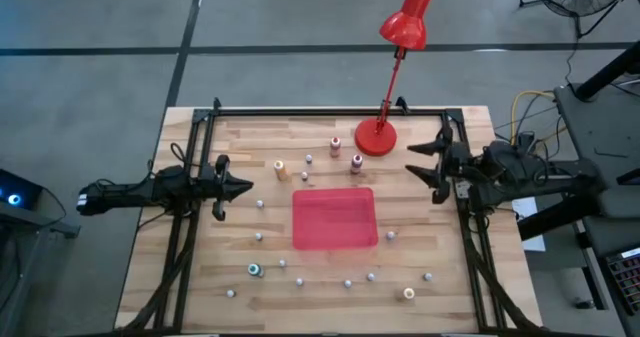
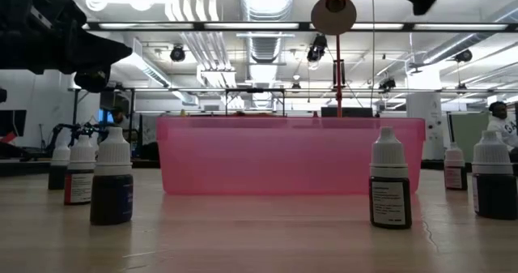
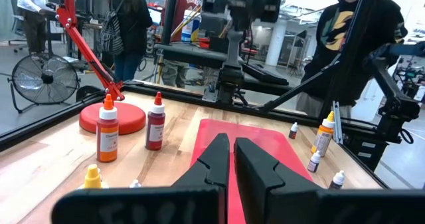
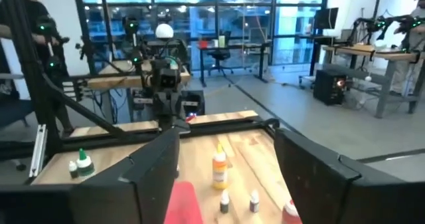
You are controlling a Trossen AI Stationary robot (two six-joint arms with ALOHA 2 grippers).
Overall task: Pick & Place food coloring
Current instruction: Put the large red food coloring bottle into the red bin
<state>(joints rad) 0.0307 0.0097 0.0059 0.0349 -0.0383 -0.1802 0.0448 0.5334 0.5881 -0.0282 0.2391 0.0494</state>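
wooden counter [image 1: 200, 277] dotted with food coloring [image 1: 281, 168] around red tray [image 1: 334, 218], upright. left gripper [image 1: 240, 187] at frame left, jaws nearly closed, empty; right gripper [image 1: 418, 162] at right, jaws wide, empty. nearest bottle right of left jaws.

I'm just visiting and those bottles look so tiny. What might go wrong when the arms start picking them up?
The food coloring bottles stand upright and scattered, so a finger could topple one. The red lamp sits close to several bottles, so the right gripper might bump it. The red tray is still empty.
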